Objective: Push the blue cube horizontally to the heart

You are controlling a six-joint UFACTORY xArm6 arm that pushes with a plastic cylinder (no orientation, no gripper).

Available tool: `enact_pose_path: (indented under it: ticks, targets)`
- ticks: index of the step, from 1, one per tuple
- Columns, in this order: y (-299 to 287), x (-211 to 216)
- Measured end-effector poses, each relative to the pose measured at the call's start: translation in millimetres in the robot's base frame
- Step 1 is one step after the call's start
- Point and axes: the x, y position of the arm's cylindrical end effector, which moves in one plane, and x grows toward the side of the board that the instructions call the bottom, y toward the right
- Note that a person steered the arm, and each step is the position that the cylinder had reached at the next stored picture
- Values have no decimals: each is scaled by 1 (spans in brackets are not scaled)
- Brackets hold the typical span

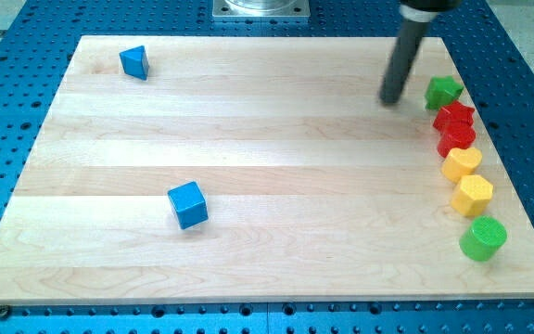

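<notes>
Nearest the camera: green cylinder block (483, 238), near-right of pale wooden board (248, 269), close to right edge.

Blue cube block (188, 205): near-left of centre, alone, rotated slightly off the board edges. Nothing touching it.

Right-edge column, near to far:
- Green cylinder.
- Yellow block, approx. hexagonal (473, 195), just beyond the cylinder.
- Yellow heart-like block (462, 163), touching or nearly touching the yellow one in front.
- Red round block (457, 139), then second red block (454, 117), shape unclear; the two packed tight.
- Green star-like block (443, 92), far end of column.

Blue triangular block (134, 62): far-left corner region, well apart from everything else.

Dark rod: enters from view's top, tilted a little. My tip (392, 99) down at board level, far-right, just left of green star-like block; narrow gap visible, no contact. Well apart from blue cube, which sits far to the left and nearer the camera.

No jaws on this rig; plain rod end only, holding nothing.

Blue perforated metal table (7, 121) surrounds board on all sides.
</notes>
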Motion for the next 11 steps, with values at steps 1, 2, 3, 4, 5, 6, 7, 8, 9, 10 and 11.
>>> enact_pose_path:
  ticks: [1,2,3,4,5,6,7,8,9,10,11]
  targets:
    - [-106,39]
    - [-237,85]
    - [-311,171]
    - [-274,209]
    - [-269,191]
    - [-269,191]
    - [-269,188]
    - [-252,166]
    - [-245,158]
    - [-304,205]
    - [-218,191]
